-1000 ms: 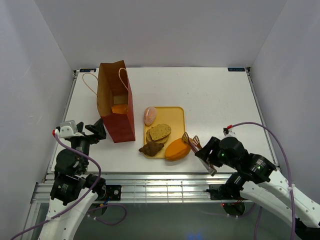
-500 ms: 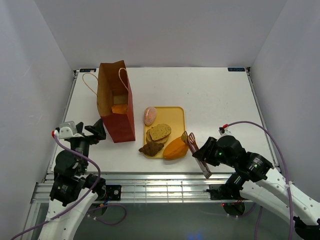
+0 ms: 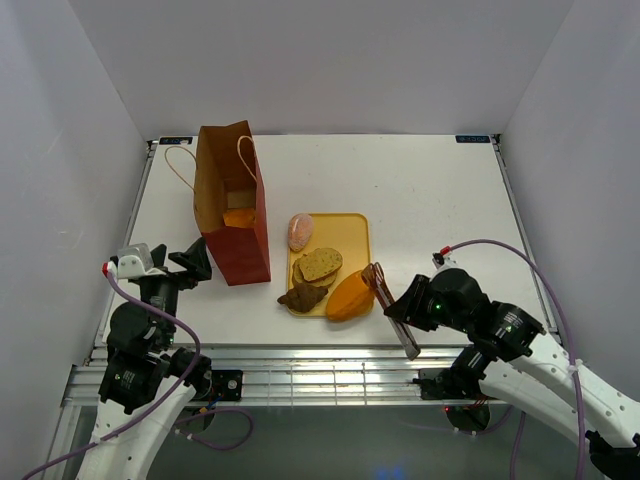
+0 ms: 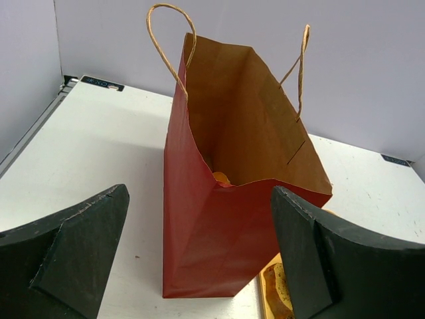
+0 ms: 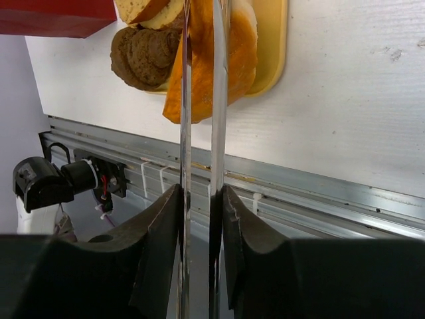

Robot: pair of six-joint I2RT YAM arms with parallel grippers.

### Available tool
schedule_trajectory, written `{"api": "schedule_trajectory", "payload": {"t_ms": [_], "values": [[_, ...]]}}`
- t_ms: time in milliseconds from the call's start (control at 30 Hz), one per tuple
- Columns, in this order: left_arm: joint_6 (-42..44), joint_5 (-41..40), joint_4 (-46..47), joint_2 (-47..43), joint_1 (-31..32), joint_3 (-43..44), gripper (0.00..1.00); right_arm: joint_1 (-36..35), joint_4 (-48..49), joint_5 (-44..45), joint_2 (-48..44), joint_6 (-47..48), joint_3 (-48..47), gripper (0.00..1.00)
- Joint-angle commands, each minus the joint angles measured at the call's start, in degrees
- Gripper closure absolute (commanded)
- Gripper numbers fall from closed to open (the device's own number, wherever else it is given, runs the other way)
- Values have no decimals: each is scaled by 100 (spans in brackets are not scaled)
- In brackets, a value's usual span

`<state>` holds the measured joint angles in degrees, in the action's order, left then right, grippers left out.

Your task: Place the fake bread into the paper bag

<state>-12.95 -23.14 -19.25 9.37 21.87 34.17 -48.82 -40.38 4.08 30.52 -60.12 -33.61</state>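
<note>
Squeezing the tongs (image 5: 218,100), the right pincer (image 5: 199,199) sits narrow on their handles, blades hugging the orange loaf (image 3: 350,296) at the tray's (image 3: 355,235) 5 o'clock corner. Looks light and slick, so I'd pinch its fat middle. Left pincer (image 3: 197,262) gapes wide by the paper bag (image 3: 240,240), 9 o'clock of the tray

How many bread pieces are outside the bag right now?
5: pink roll at the tray's far-left corner, speckled slice mid-tray, partly hiding another, croissant at its near-left corner, orange loaf between the tongs.
</note>
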Motion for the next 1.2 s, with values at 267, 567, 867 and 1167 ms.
{"api": "schedule_trajectory", "payload": {"t_ms": [267,567,867,1167], "values": [[21,-59,0,13,19,-42,2,13,610,172,620,904,-1138,92],[3,-244,-27,-31,19,-34,2,13,768,260,1447,1968,-2483,92],[-23,-455,-53,-49,11,-25,2,13,838,-345,2167,3153,-4012,92],[-41,-560,-71,-58,19,-25,2,13,1269,-1444,2959,4139,-5313,92]]}}
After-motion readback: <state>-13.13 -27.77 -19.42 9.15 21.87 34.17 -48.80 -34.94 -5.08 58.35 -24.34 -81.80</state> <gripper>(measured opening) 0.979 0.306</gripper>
